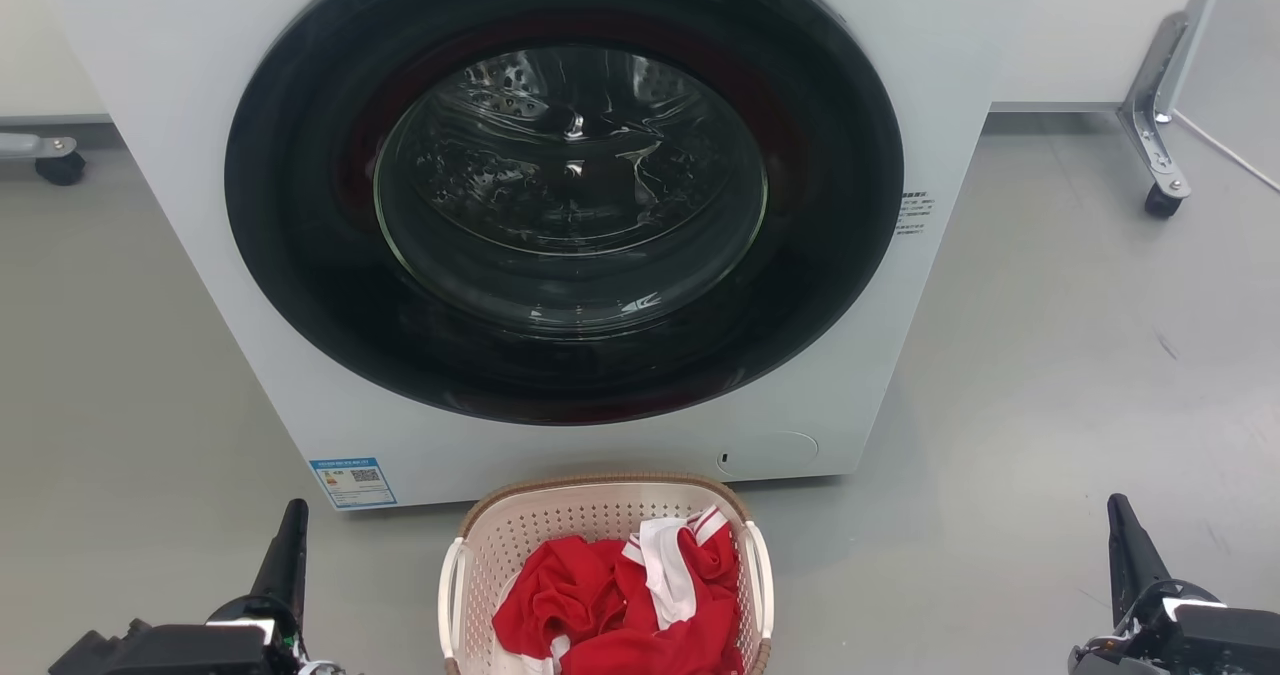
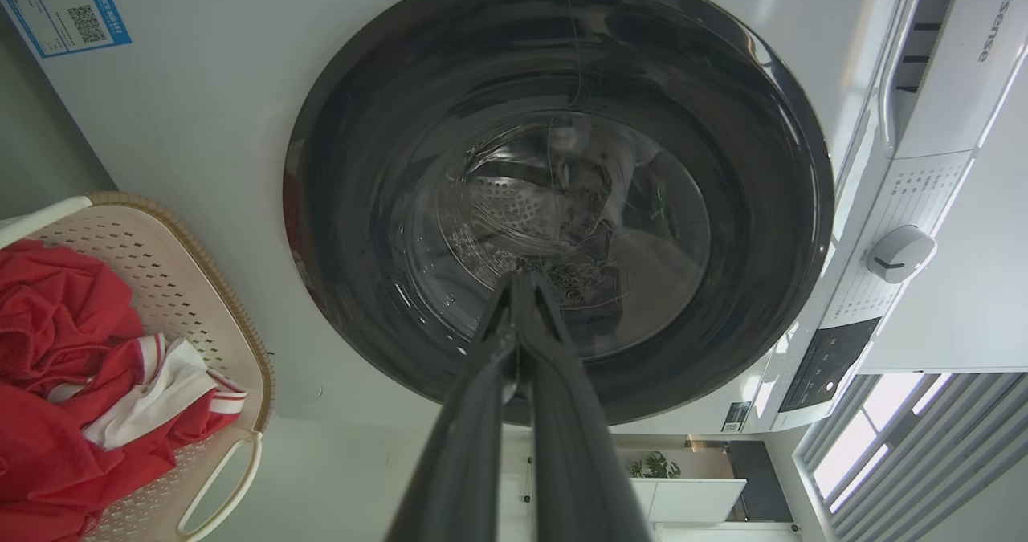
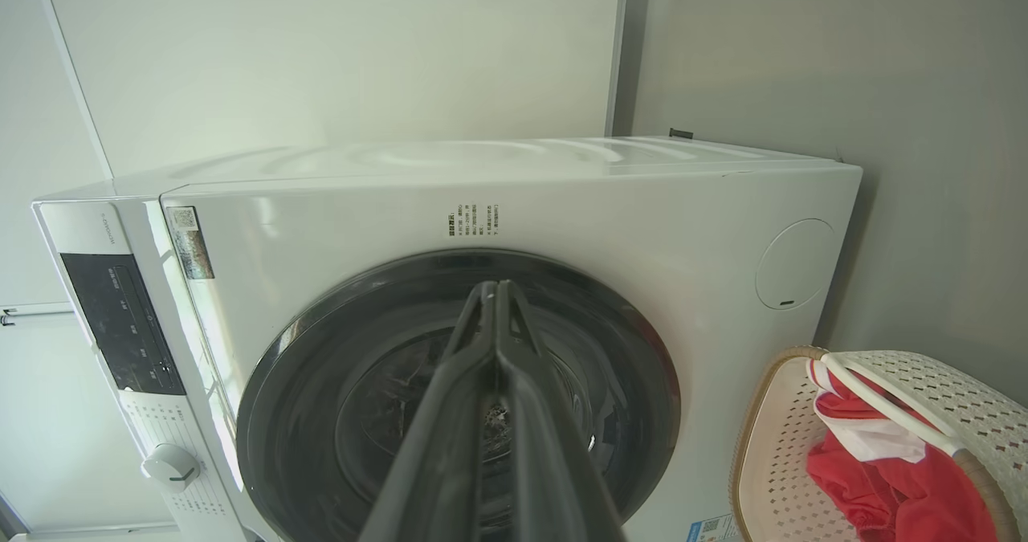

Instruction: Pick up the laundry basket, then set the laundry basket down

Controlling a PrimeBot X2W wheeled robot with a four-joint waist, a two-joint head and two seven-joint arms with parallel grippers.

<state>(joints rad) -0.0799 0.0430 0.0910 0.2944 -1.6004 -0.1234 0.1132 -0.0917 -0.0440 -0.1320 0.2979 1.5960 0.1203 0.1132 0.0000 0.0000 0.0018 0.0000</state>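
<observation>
On the grey floor (image 1: 1050, 375), just in front of the washer (image 1: 180, 155), the laundry basket (image 1: 570, 530) is standing upright with red and white clothes (image 1: 610, 595) heaped inside it. We are holding nothing. Our left gripper (image 1: 296, 517) and right gripper (image 1: 1120, 517) are both hovering clear of the basket, their fingers (image 2: 474, 413) pressed together and pointing toward the washer. The basket is sitting between them, nearer the left one and well apart from the right, and nothing is touching its white handles. We are judging that this fits two stages alike: a basket waiting to be lifted, or one already carried and put down again. Nothing we are seeing settles which, so we are naming no move.
</observation>
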